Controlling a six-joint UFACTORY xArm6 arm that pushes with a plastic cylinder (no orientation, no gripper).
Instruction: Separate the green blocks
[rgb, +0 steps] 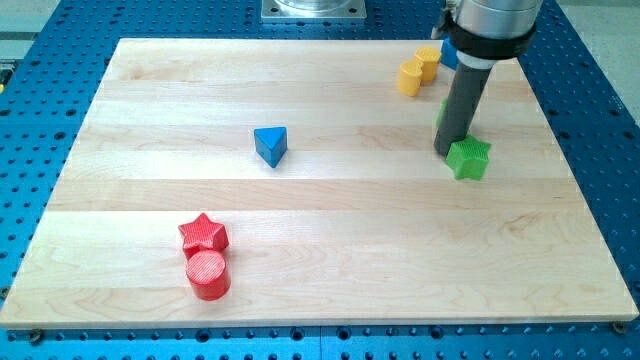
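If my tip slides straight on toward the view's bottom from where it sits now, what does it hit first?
Most likely the green star block: my tip sits right at its upper-left edge, touching or nearly so. A second green block shows partly behind the rod. Depth is unclear, so the tip might only clip the star's left side.

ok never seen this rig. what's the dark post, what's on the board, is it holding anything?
There is one picture, from a single camera looking down at a wooden board on a blue perforated table. The dark post is a robot arm's rod; it has no gripper and holds nothing, it only pushes blocks by sliding. My tip sits at the upper left edge of a green star block, about touching. A second green block peeks out behind the rod; its shape is hidden. Toward the view's top are two yellow blocks and a blue block, partly covered. Mid-board lies a blue triangle block. At lower left, a red star block touches a red cylinder.
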